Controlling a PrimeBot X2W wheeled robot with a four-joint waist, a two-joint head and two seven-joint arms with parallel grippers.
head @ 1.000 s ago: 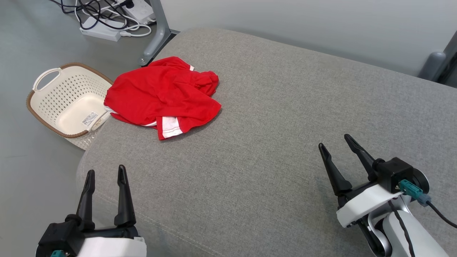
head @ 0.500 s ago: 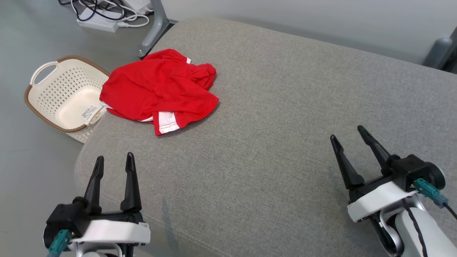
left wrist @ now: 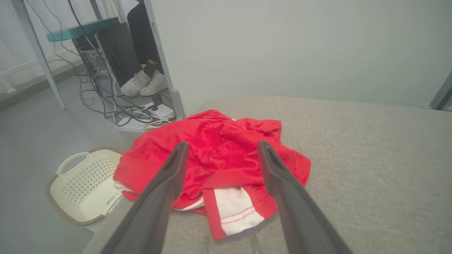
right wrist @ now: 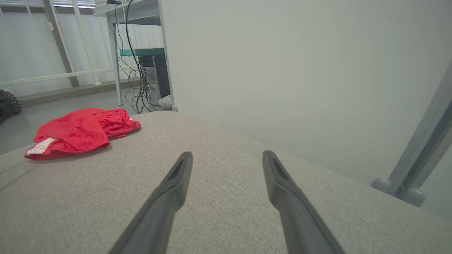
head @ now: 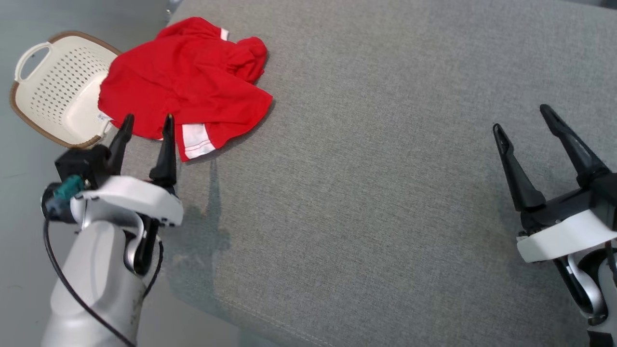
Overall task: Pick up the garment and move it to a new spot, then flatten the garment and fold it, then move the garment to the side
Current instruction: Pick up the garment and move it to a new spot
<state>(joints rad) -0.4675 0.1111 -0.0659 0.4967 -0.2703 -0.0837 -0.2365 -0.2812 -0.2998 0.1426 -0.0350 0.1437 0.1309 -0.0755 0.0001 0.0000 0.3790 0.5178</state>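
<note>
The garment (head: 185,86) is a crumpled red shirt with white trim, lying at the far left corner of the grey cushioned surface (head: 376,183). My left gripper (head: 147,120) is open, fingertips just short of the shirt's near edge and above it. In the left wrist view the garment (left wrist: 219,155) lies ahead between and beyond the open fingers (left wrist: 169,180). At the right my right gripper (head: 523,118) stands open over bare cushion, far from the shirt. From the right wrist view the garment (right wrist: 77,132) shows at the far left, beyond the spread fingers (right wrist: 279,176).
A cream perforated basket (head: 33,77) stands on the floor just left of the cushion, beside the shirt. In the left wrist view, cables and a power strip (left wrist: 141,120) lie on the floor beyond it, with a person's white shoes (left wrist: 144,83) under a desk.
The head camera has tilted down and shifted. My left arm has lowered and reached forward, bringing its open gripper up to the shirt's near edge. Both grippers stay open.
</note>
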